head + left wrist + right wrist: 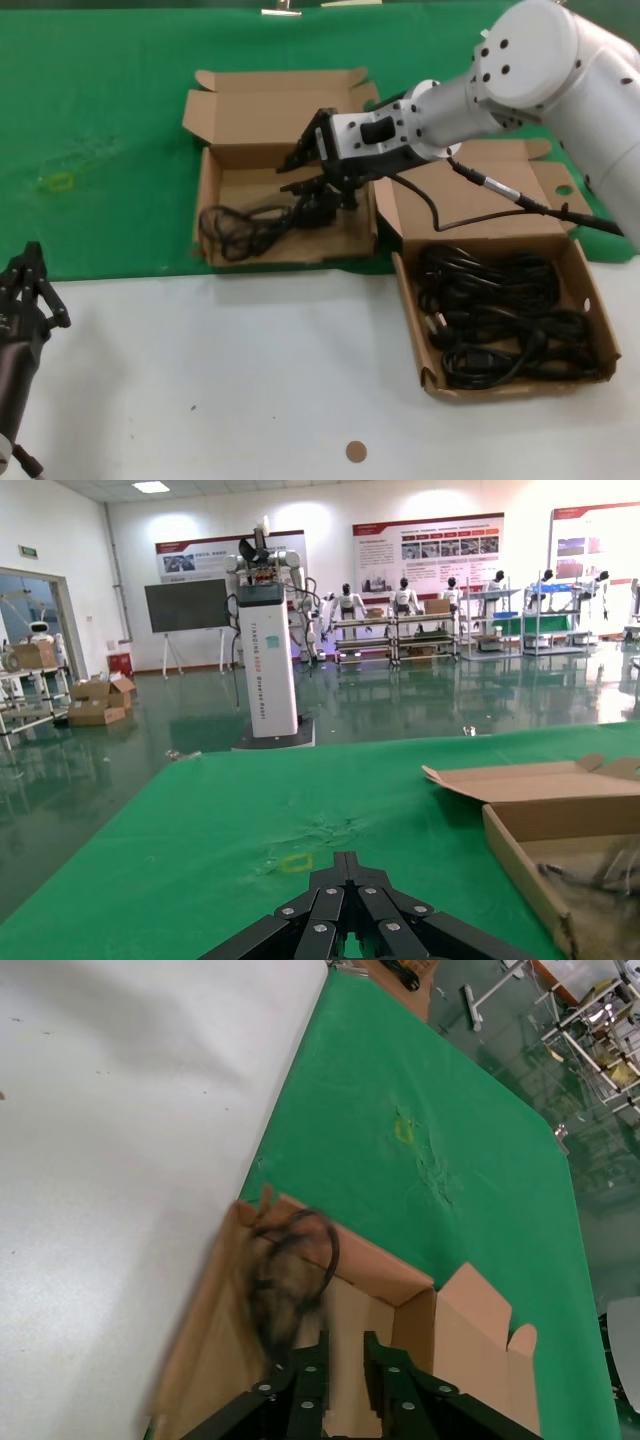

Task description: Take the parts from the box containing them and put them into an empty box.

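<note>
The left gripper (28, 275) waits at the near left over the white tabletop (250, 380), fingers closed together, holding nothing. The full box (585, 290) of black cables (500, 320) sits near right. Farther back on the green cloth (100, 120), the right gripper (312, 190) reaches into the other box (215, 215), just above a coiled cable (245, 225) lying there; whether it grips the cable cannot be told.

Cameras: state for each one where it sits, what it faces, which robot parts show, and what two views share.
Head view: on the head, facing down at both boxes; right tool over the left box, cables filling the right box, left tool parked near.
Left wrist view: low, facing across the green cloth to the hall; left tool.
Right wrist view: above the left box; right tool.
Shared: the left box.
</note>
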